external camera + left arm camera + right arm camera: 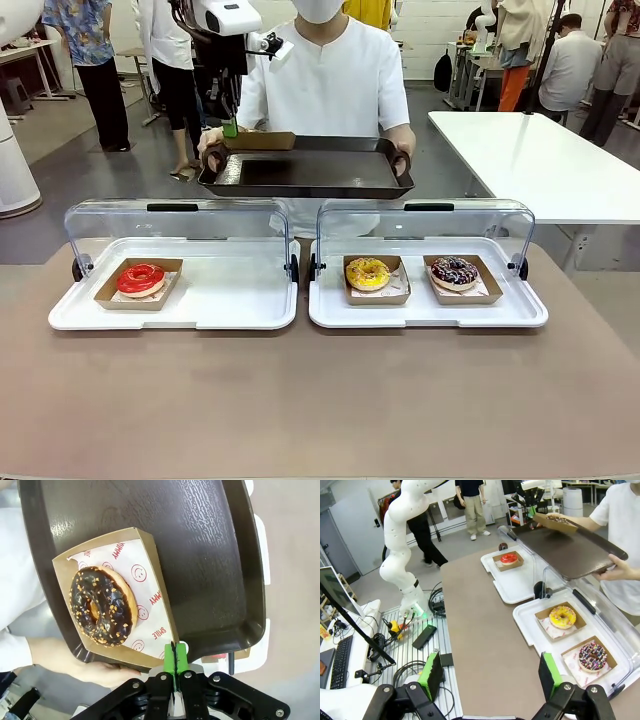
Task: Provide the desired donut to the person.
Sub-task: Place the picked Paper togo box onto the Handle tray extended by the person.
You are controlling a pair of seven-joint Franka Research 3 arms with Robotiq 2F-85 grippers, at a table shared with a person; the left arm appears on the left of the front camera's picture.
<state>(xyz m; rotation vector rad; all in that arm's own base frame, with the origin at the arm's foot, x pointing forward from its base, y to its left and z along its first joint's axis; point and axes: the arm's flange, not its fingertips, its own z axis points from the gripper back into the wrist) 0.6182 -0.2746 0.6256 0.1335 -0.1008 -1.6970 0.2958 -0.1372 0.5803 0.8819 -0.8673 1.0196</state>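
A chocolate donut [101, 605] with nut crumbs lies in a brown cardboard tray [150, 570] lined with printed paper. My left gripper [175, 661] is shut on that cardboard tray's near edge, green pads pinched together. The cardboard tray [262, 141] sits at the left corner of a dark serving tray [320, 172], and I cannot tell whether it rests on it or hangs just above. The person [330, 80] in a white top holds the serving tray with both hands. My right gripper [490, 680] is open, with nothing between its fingers, above the table's near side.
Two white display cases [230, 300] [425, 310] stand side by side with clear lids raised. The left case holds a red donut [141, 279]; the right one holds a yellow donut [368, 273] and a sprinkled chocolate donut [454, 271]. Bare brown tabletop [320, 400] lies in front.
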